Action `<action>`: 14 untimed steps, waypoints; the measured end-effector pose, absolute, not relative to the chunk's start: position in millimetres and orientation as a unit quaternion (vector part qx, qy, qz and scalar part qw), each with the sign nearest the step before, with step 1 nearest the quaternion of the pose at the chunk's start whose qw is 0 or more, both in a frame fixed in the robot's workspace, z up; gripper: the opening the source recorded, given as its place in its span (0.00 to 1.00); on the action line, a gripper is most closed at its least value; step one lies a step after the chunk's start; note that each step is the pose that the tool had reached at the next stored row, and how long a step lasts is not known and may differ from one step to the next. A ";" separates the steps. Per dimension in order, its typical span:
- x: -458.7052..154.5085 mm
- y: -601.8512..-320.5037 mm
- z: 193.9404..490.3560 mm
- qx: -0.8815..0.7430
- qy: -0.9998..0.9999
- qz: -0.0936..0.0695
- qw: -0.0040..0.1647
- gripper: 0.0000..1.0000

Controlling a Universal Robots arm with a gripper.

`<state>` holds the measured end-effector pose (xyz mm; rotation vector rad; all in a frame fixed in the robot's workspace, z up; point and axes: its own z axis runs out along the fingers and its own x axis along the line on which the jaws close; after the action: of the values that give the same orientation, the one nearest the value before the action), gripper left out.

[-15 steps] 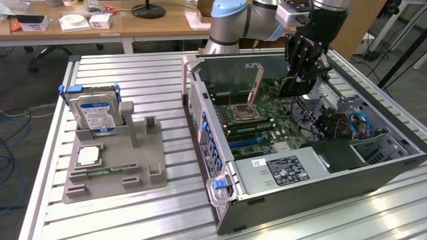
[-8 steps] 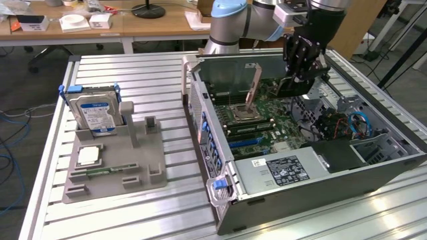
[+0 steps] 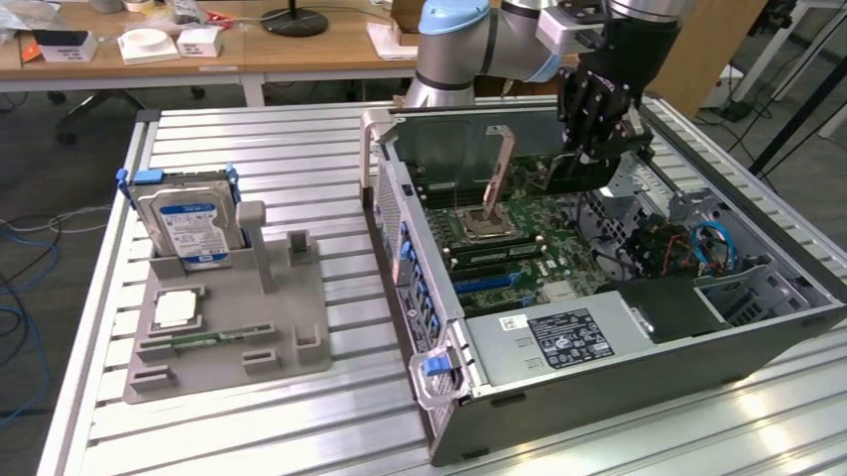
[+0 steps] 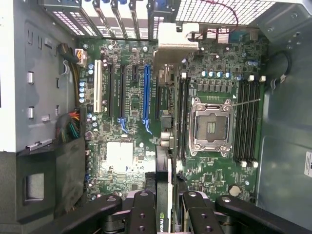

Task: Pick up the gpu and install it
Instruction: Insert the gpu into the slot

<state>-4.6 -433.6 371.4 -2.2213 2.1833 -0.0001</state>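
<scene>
gpu (image 4: 165,146) clamped edge-on in the tool (image 4: 164,214) | hangs above the open computer case (image 3: 437,327) at the counter's (image 3: 265,426) far edge | long axis runs parallel to the blue slot (image 4: 146,97) (just beside it, not seated)

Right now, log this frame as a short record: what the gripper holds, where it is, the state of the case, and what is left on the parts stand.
gripper: gripper shut on the gpu, card held edge-on between the fingers
gripper position: above the motherboard inside the open computer case
gpu seating: not yet in a slot; blue expansion slot empty
cpu socket: cpu socket open, empty
parts stand: grey parts stand on the table
hard drive: hard drive upright in the stand
</scene>
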 end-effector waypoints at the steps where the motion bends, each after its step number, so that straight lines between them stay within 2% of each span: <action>1: -5.1 -433.6 371.4 -0.713 0.701 0.000 0.013 0.26; 14: -10.6 -433.6 371.4 -0.713 0.701 -0.001 0.014 0.26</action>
<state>-10.6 -433.6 371.4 -2.2204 2.1823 -0.0023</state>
